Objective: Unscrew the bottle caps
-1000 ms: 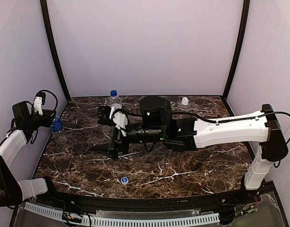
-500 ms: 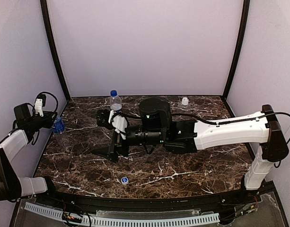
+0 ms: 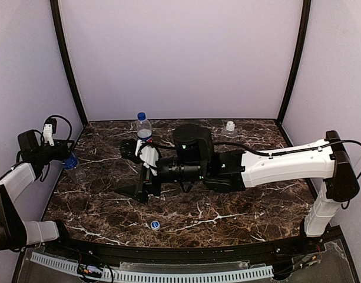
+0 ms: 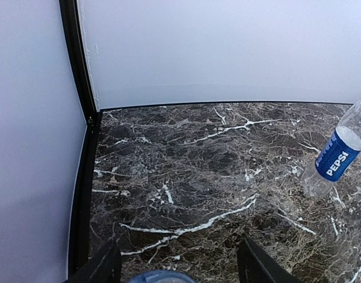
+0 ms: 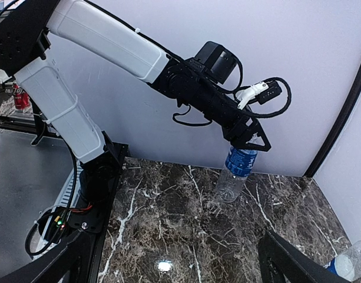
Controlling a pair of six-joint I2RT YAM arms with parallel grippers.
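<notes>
A clear bottle with a blue band label (image 3: 70, 163) (image 5: 238, 163) stands leaning a little at the table's left edge. My left gripper (image 3: 63, 154) (image 4: 179, 249) (image 5: 251, 141) sits over its top, open. A blue rounded bit of the bottle (image 4: 159, 276) shows between the spread fingers, touching neither. The Pepsi bottle (image 3: 143, 127) (image 4: 339, 155) stands at the back with its blue cap (image 3: 141, 116) on. A bottle with a white cap (image 3: 229, 125) stands at the back right. A loose blue cap (image 3: 155, 224) lies near the front. My right gripper (image 3: 137, 188) (image 5: 174, 242) hangs open and empty mid-table.
The dark marble table (image 3: 239, 206) is walled by pale panels with black corner posts (image 3: 68, 65). My right arm (image 3: 274, 165) stretches across the middle of the table from the right. A black rail (image 3: 186, 253) runs along the front edge.
My left gripper's jaws have spread apart around the band-label bottle's top. The right gripper has barely moved.
</notes>
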